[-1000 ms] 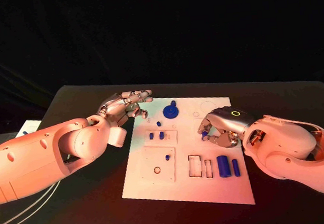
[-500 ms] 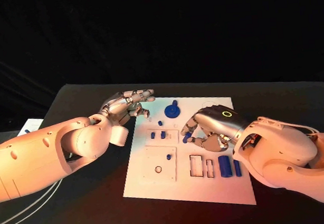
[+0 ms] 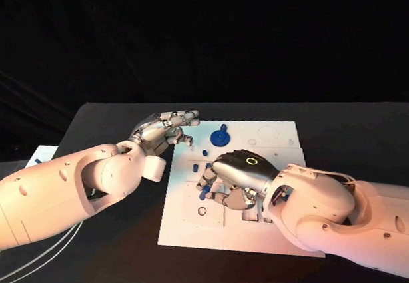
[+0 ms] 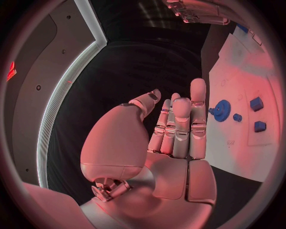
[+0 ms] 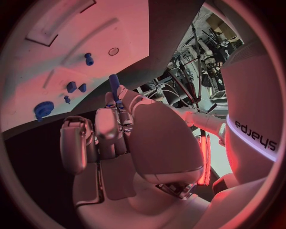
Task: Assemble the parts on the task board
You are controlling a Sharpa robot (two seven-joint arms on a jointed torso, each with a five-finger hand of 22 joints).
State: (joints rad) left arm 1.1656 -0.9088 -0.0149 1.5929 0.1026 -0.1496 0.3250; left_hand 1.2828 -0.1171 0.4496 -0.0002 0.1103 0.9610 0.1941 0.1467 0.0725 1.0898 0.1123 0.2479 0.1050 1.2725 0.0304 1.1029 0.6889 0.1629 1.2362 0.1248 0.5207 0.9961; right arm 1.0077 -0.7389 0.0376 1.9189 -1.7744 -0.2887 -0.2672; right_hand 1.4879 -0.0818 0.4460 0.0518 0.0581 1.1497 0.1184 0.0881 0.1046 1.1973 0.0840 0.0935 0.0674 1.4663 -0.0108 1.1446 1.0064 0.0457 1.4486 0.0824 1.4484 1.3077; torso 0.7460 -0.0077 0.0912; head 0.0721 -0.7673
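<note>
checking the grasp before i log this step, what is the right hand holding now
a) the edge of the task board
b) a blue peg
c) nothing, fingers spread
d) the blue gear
b: in the right wrist view the right hand pinches a blue peg at its fingertips, while the blue gear lies apart at the far end of the task board, near the open left hand.
</note>
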